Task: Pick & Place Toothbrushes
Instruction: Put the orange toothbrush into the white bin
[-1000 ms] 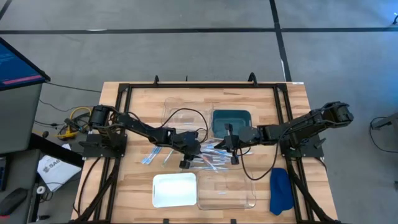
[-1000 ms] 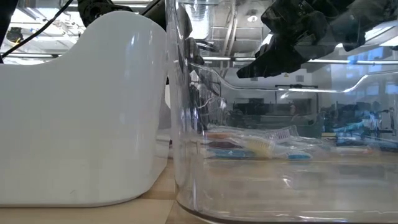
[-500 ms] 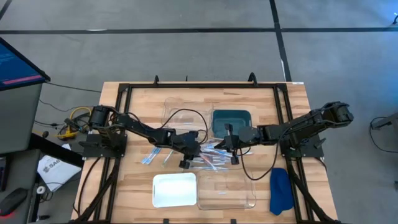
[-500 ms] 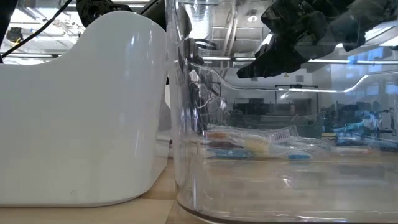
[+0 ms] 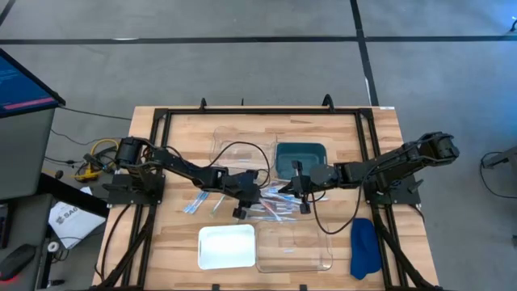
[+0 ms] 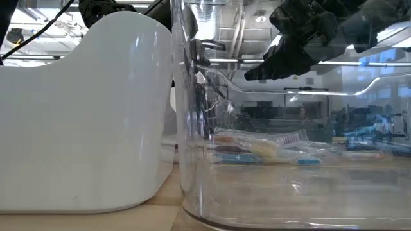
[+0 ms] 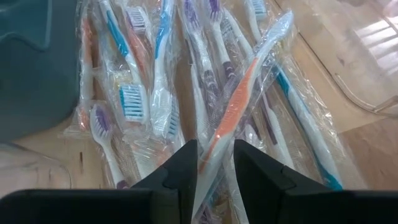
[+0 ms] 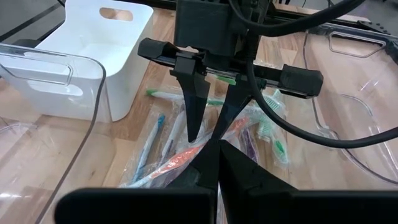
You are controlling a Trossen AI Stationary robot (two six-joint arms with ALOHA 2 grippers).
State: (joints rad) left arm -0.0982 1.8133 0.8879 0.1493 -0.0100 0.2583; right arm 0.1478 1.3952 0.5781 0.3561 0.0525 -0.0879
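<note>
The toothbrushes (image 5: 273,204) lie in a loose pile at mid-table, each in clear wrap, in blue, white, orange and green (image 7: 155,81). Through the clear tray the low view shows them flat on the wood (image 6: 270,151). My left gripper (image 5: 257,198) is at the pile's left side, part open around an orange toothbrush (image 7: 249,81). My right gripper (image 5: 289,191) hovers over the pile's right side, facing the left one, with its fingers shut (image 8: 217,152) and empty. My left gripper (image 7: 216,149) has the handle of the wrapped orange toothbrush between its two open fingers, which lie across it and slant down from the table's left. The toothbrush runs on away from the fingers, its far end (image 7: 283,25) over the pile.
A white tray (image 5: 226,246) and a clear tray (image 5: 295,249) stand at the near edge. A teal tray (image 5: 300,158) and another clear tray (image 5: 241,158) stand on the far side of the pile. A blue cloth (image 5: 363,246) lies at the near right. A cable loops over the right arm.
</note>
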